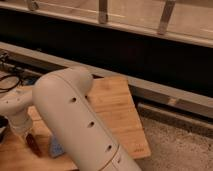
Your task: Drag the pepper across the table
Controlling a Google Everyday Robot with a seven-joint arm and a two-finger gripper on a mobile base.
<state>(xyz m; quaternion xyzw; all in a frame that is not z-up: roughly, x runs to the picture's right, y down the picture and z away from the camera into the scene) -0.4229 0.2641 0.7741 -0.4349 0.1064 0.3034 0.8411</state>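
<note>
Gripper (25, 134) hangs low over the grained wooden table (117, 107), holding the slim, glossy dark red pepper (34, 145). Just right of it lies a soft blue sponge (56, 148).

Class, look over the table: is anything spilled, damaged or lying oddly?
Nothing stands out. The pepper is whole, held in the gripper at the lower left. A blue sponge sits beside it, partly hidden by the arm. No spill or damage shows.

No lettering, label or number can be read anywhere — not on arm or table.
</note>
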